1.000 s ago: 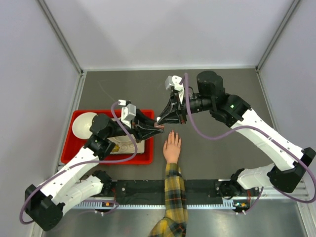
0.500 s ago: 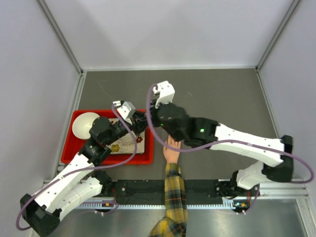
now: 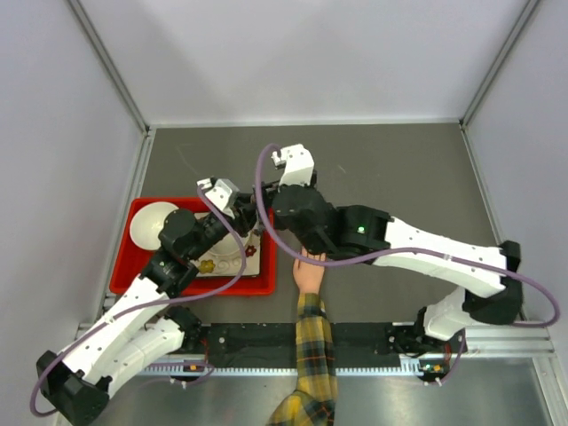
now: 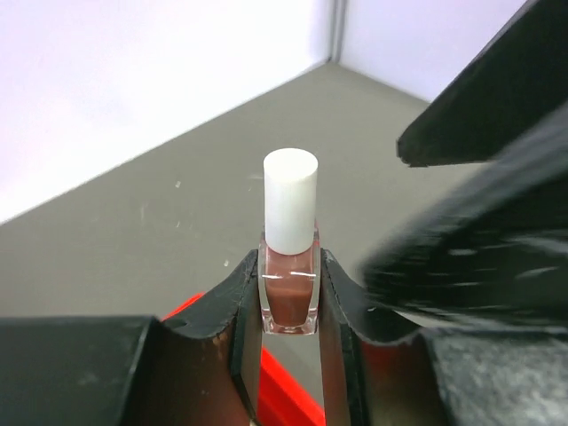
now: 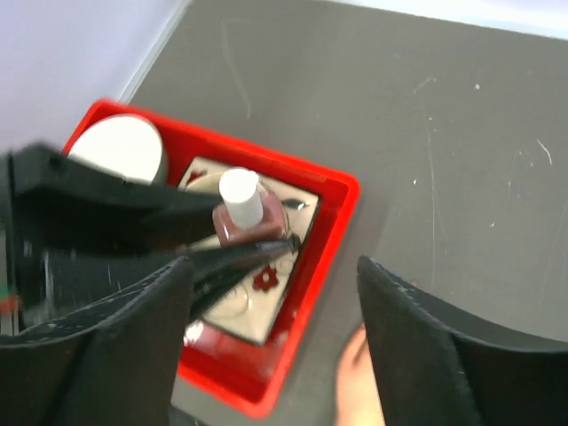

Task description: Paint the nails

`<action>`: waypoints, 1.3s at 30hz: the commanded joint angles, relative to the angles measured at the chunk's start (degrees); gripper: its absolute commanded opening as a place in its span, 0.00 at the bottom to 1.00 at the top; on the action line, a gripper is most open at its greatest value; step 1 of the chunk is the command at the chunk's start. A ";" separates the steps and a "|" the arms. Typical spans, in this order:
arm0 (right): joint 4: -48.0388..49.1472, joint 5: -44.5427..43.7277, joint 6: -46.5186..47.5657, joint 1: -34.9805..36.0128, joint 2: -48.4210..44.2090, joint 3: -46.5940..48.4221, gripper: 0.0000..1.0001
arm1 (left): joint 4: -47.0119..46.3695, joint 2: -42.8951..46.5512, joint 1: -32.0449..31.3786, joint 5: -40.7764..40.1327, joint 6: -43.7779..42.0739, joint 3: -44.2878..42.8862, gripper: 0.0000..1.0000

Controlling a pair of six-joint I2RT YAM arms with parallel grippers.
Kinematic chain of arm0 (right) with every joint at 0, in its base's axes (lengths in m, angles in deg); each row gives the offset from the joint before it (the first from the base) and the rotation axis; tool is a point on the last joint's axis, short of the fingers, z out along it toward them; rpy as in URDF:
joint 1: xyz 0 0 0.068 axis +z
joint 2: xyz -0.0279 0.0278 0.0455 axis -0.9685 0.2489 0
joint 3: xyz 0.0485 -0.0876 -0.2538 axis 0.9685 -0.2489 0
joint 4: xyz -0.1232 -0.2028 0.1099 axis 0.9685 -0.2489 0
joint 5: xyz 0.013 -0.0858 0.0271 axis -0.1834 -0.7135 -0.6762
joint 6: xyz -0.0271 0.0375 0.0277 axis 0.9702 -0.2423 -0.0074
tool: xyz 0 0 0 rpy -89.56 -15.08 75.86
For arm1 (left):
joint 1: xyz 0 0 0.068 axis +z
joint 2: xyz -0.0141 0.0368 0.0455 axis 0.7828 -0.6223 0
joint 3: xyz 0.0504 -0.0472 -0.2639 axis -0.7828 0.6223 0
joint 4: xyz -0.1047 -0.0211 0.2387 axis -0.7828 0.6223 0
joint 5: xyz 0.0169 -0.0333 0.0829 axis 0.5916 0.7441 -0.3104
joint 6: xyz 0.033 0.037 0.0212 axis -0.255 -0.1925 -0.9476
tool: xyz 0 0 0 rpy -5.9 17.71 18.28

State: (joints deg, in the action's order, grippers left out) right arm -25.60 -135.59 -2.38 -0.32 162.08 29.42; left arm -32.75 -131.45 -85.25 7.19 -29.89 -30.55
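Observation:
My left gripper (image 4: pixel 290 306) is shut on a small bottle of reddish-brown nail polish (image 4: pixel 289 288) with a white cap, held upright above the red tray's right end (image 3: pixel 255 220). My right gripper (image 5: pixel 275 288) hangs open just right of the bottle (image 5: pixel 241 211), its black fingers (image 4: pixel 484 222) close beside it. A light-skinned hand (image 3: pixel 308 273) in a yellow plaid sleeve (image 3: pixel 312 355) lies palm down on the table; my right arm covers its fingertips. The nails cannot be made out.
A red tray (image 3: pixel 124 266) sits at the left with a white bowl (image 3: pixel 149 224) and a flower-patterned plate (image 5: pixel 266 284) in it. The right arm (image 3: pixel 417 244) stretches across the middle of the grey table. Grey walls close the back and sides.
The right arm shifted a little near the bottle, and its jaws opened. The left gripper shifted slightly back, still holding the bottle.

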 commanded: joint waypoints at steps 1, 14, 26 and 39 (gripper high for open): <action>-3.78 13.90 7.68 -1.69 -8.86 -1.96 0.75 | -7.95 -0.49 -0.28 4.74 0.41 -2.40 0.00; -2.91 62.94 23.94 -16.63 -22.24 -8.82 0.54 | -16.20 -7.62 -0.28 40.33 11.74 -4.95 0.00; 4.03 81.23 33.89 -20.50 -20.31 -12.78 0.59 | -30.01 -9.20 -0.72 52.57 22.92 -3.37 0.00; 6.40 83.70 33.19 -21.83 -19.78 -12.34 0.40 | -30.01 -9.82 -0.98 53.18 23.18 -3.55 0.00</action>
State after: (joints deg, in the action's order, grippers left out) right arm -22.78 -55.03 30.45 -21.41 142.76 16.37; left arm -59.22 -141.17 -85.80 59.12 -7.40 -32.86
